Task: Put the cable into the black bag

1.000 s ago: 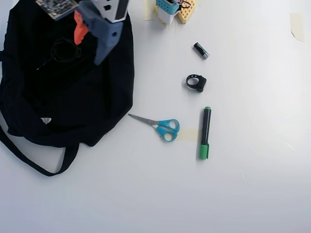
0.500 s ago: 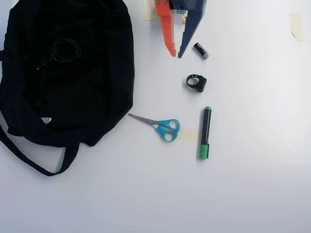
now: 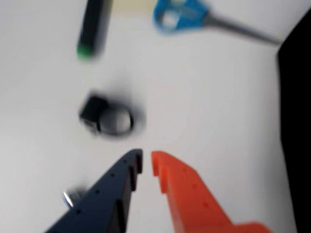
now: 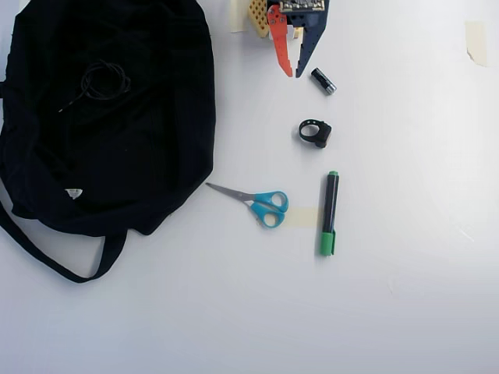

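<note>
In the overhead view, the gripper (image 4: 295, 75) sits at the top edge of the white table (image 4: 405, 296), its orange and dark-blue jaws nearly together with only a narrow gap and nothing held between them. The cable (image 4: 101, 81) lies coiled on top of the black bag (image 4: 156, 156), which occupies the upper left of the table. A small battery (image 4: 323, 81) lies just beside the gripper tips. Below it are a black ring clip (image 4: 314, 132), a green-capped marker (image 4: 330, 213) and blue-handled scissors (image 4: 253, 202). In the wrist view, the fingertips (image 3: 135, 162) point toward the blurred ring clip (image 3: 107, 116), well apart from it.
</note>
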Robot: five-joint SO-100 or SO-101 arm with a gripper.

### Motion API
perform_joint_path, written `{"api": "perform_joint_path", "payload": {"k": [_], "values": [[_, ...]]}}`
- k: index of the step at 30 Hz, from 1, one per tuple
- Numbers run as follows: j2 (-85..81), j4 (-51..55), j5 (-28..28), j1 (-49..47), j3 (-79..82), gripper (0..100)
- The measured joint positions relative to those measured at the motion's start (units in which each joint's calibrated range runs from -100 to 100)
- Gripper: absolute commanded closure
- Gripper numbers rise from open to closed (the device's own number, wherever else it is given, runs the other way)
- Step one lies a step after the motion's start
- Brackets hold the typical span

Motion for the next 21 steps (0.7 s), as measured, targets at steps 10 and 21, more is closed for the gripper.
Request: {"api": "perform_joint_path", "payload": {"k": [10, 21], "values": [[-25.8, 0.0, 1.1, -0.7, 22.2, 98], [-32.2, -2.1, 1.1, -2.4, 42.2, 97]]}}
